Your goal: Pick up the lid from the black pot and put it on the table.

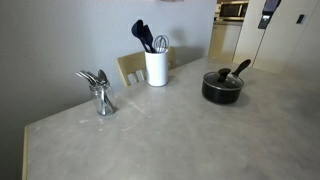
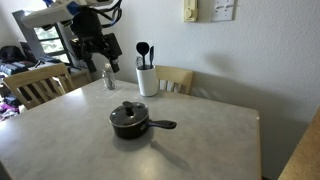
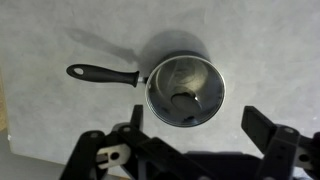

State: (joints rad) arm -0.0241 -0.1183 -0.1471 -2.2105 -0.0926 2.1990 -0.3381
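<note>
The black pot (image 1: 222, 90) stands on the table (image 1: 150, 140) with its long handle (image 1: 240, 68) angled up. The lid (image 1: 222, 79) sits on it, clear glass with a black knob. Both exterior views show this; the pot (image 2: 130, 122) is near the table's middle (image 2: 220, 130). In the wrist view the lidded pot (image 3: 185, 90) is seen from above, with the handle (image 3: 100, 73) pointing left. My gripper (image 3: 200, 128) is open and empty, high above the pot. An exterior view shows it (image 2: 97, 58) well above the table.
A white utensil holder (image 1: 156, 68) with dark utensils stands near the wall, also in the exterior view (image 2: 147, 78). A glass of spoons (image 1: 100, 97) stands beside it. Wooden chairs (image 2: 30, 85) (image 2: 180, 78) stand at the table's edges.
</note>
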